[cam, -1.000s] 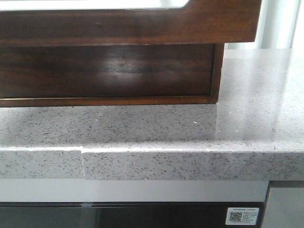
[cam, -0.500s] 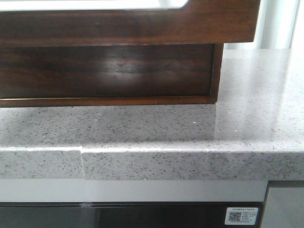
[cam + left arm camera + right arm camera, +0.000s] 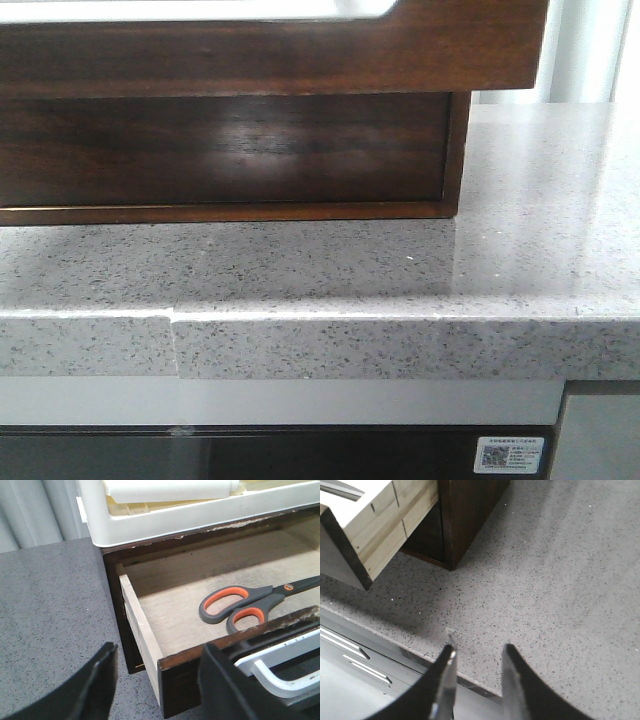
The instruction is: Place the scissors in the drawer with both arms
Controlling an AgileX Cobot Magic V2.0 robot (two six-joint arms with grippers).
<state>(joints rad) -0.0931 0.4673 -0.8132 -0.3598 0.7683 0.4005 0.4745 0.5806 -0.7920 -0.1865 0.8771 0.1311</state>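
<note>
The drawer (image 3: pixel 270 50) is pulled out; its dark brown front with a pale strip along the top fills the top of the front view. In the left wrist view the open drawer (image 3: pixel 145 635) holds the scissors (image 3: pixel 240 605), grey with orange-lined handles, lying flat on the pale wood floor. My left gripper (image 3: pixel 159 677) is open, with the drawer's front left corner between its fingers, touching nothing. My right gripper (image 3: pixel 477 667) is open and empty over the counter's front edge, to the right of the drawer's pale wood side (image 3: pixel 375 530). Neither gripper shows in the front view.
The drawer belongs to a dark wooden cabinet (image 3: pixel 230 150) standing on a speckled grey stone counter (image 3: pixel 520 250). A white tray (image 3: pixel 200 515) sits on top of the cabinet. A dark appliance front (image 3: pixel 300 455) lies below the counter edge. Pale curtains hang behind.
</note>
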